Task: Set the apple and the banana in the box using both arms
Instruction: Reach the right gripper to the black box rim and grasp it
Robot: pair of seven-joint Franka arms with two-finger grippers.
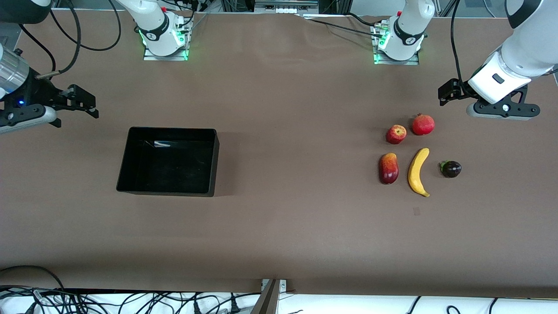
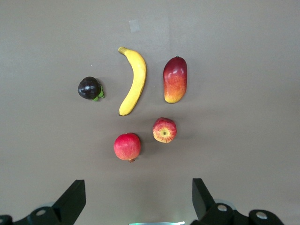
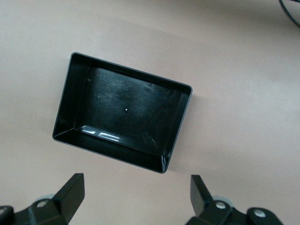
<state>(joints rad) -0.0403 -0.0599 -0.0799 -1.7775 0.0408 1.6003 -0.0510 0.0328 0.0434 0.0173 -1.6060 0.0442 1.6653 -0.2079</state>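
Apple (image 1: 396, 134) beside pomegranate (image 1: 423, 124), unobstructed

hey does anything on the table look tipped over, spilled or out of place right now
Nothing stands out. The box sits flat and empty. The apple, banana and three other fruits lie apart, undamaged. The left gripper and right gripper hang open.

Left gripper (image 2: 136, 197) bases cut off at the six o'clock edge, right gripper (image 3: 136, 197) likewise.
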